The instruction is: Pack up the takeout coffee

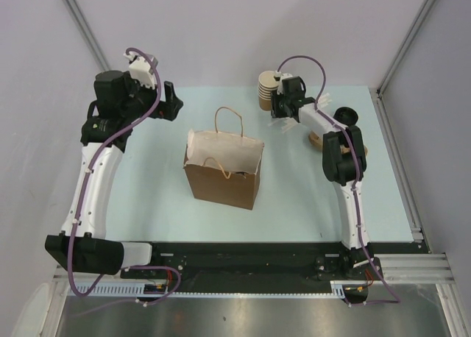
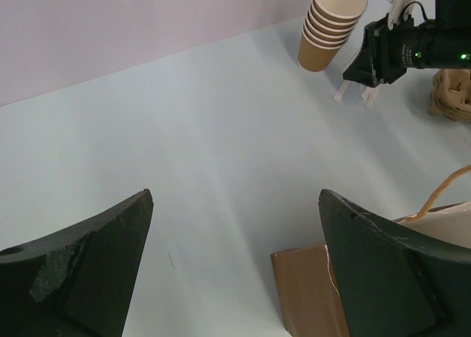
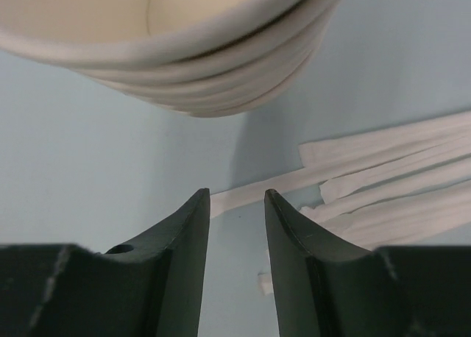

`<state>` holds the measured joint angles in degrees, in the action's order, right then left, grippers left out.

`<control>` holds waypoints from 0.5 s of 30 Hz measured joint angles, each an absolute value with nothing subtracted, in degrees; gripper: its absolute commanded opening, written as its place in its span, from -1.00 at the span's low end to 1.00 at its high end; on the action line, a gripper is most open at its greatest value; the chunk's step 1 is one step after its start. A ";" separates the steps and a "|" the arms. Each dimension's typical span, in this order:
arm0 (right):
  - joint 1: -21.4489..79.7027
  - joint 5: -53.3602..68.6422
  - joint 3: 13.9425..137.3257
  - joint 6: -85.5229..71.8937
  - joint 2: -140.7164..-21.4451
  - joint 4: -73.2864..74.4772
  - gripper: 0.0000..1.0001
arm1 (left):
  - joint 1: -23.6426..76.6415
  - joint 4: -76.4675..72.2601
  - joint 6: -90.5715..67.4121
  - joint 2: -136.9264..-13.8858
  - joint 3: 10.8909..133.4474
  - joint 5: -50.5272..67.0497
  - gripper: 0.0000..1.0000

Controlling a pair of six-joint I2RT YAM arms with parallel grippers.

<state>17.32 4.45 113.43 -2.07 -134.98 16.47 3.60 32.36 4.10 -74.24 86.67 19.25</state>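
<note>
Both grippers hold nothing, and the coffee sits on the right.
Your left gripper (image 2: pixel 235 204) is wide apart over the pale blue table (image 2: pixel 206 131). Your right gripper (image 3: pixel 237 195) is only a little apart, above white paper sticks (image 3: pixel 390 175), beside the stack of tan paper cups (image 3: pixel 184 57). The small paper cup with a round black lid (image 1: pixel 344 116) is by your right arm, well apart from the open brown paper bag (image 1: pixel 221 184).

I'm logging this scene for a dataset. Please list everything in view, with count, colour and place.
Paper bag: one, brown, table centre, top open.
Cup stack: one, tan, far side, right of centre.
Takeout coffee: one, black lid, far right beside the right arm.
Pulp tray: one, brown, right side, partly hidden.
Wrapped sticks: several, white, beside the cup stack.
Table: one, pale blue.
Left pincer: black, open, far left.
Right pincer: black, slightly open, empty, at the cup stack.
</note>
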 measured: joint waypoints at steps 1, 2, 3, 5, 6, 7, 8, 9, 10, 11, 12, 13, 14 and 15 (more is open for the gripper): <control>17.63 3.29 113.43 -3.11 -135.46 16.47 -0.24 | 3.55 32.49 4.14 -74.22 86.65 19.22 0.99; 17.96 1.93 113.43 -4.10 -135.85 16.51 -0.25 | 3.53 32.56 4.25 -74.22 86.65 19.20 0.99; 18.28 0.71 113.43 -4.93 -136.22 16.53 -0.26 | 3.49 32.67 4.49 -74.22 86.65 19.18 0.99; 18.83 -1.78 113.43 -6.85 -136.77 16.71 -0.29 | 3.44 32.86 4.58 -74.22 86.63 19.18 0.99; 19.07 -2.98 113.43 -7.66 -137.01 16.80 -0.30 | 3.40 32.86 4.62 -74.22 86.56 19.16 0.99; 19.31 -4.19 113.43 -8.38 -137.21 16.84 -0.30 | 3.38 32.99 4.64 -74.19 86.54 19.14 0.99; 19.49 -5.08 113.43 -9.02 -137.32 16.88 -0.30 | 3.36 33.06 4.69 -74.19 86.46 19.11 0.99; 19.77 -6.35 113.40 -9.78 -137.49 16.95 -0.30 | 3.33 33.17 4.82 -74.13 86.19 19.07 0.99; 19.92 -7.16 113.40 -10.35 -137.53 17.04 -0.30 | 3.33 33.26 4.95 -74.11 86.02 19.05 0.99; 20.08 -8.03 113.40 -10.98 -137.60 17.08 -0.30 | 3.31 33.41 5.02 -74.06 85.86 19.03 0.99; 20.29 -9.08 113.40 -11.73 -137.73 17.06 -0.28 | 3.31 33.47 5.06 -74.02 85.62 19.03 0.99; 20.40 -9.80 113.40 -12.14 -137.82 17.06 -0.28 | 3.29 33.61 5.06 -73.97 85.47 19.03 0.99; 20.49 -10.46 113.40 -12.51 -137.99 17.06 -0.28 | 3.25 33.65 5.08 -73.91 85.25 19.00 0.99; 20.58 -11.38 113.40 -13.04 -138.19 17.04 -0.28 | 3.25 33.69 5.10 -73.82 85.10 19.00 0.99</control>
<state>20.58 -11.38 113.40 -13.04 -138.19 17.04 3.25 33.69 5.10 -73.82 85.10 19.00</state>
